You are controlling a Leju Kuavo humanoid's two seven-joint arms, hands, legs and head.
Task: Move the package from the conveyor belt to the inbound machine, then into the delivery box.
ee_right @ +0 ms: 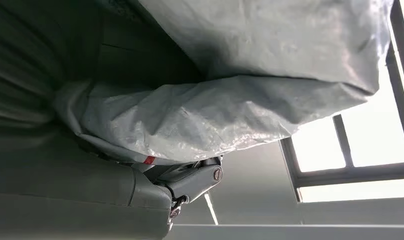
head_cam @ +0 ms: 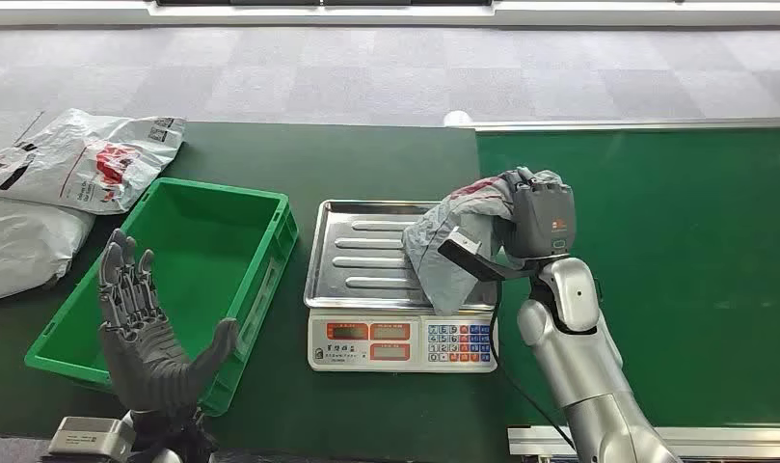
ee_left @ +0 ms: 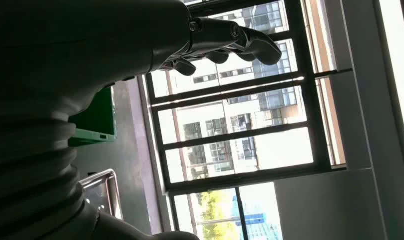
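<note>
While the crumpled grey plastic mailer package (head_cam: 453, 241) is gripped by the right hand (head_cam: 530, 217) over the steel scale tray (head_cam: 352, 256), it is judged light, soft and slippery; bunched folds are best held. The left hand (head_cam: 145, 328) is held open, empty.

Dark green table (head_cam: 386, 159) — green crate (head_cam: 188, 260), scale (head_cam: 400, 333), plastic parcels (head_cam: 77, 159) on it.

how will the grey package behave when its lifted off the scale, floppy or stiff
Probably floppy: the package sags and creases in the right hand. Its glossy film looks slippery. It seems light, draping over the scale tray without holding shape.
</note>
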